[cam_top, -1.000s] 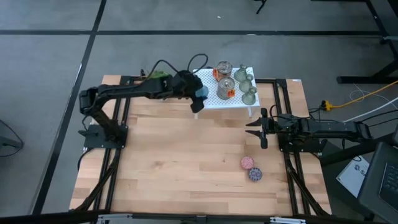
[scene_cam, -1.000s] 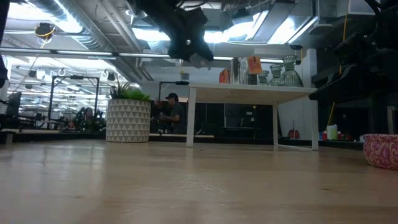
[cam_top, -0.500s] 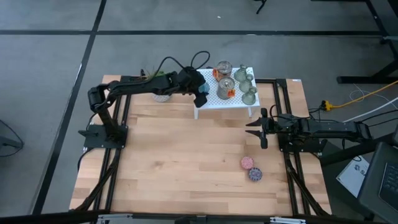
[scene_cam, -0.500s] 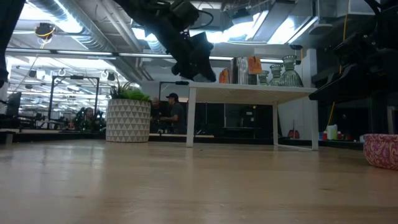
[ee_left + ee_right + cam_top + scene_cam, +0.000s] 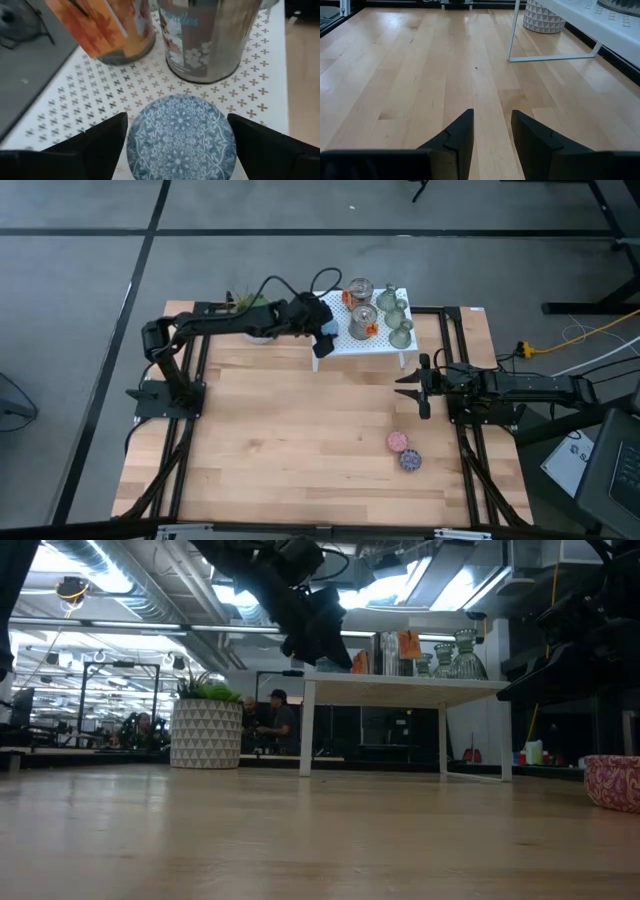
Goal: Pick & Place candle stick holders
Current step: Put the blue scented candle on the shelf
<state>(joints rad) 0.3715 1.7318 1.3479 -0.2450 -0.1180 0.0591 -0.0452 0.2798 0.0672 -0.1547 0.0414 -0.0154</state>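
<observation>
High view: my left hand (image 5: 322, 332), fingers spread around the blue disc (image 5: 181, 131); holders (image 5: 397, 317) at three o'clock look rigid, bottom-heavy—grip necks.

The left wrist view cuts off both tins (image 5: 210, 40) at the top, hiding their lids.

A white perforated stand (image 5: 380, 340) carries two tins (image 5: 360, 290); pink (image 5: 398, 441) and purple discs (image 5: 410, 460) lie on the wooden table (image 5: 280, 440).

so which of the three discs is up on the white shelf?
The blue disc, between the left fingers. The pink disc and purple disc lie on the table.
</observation>
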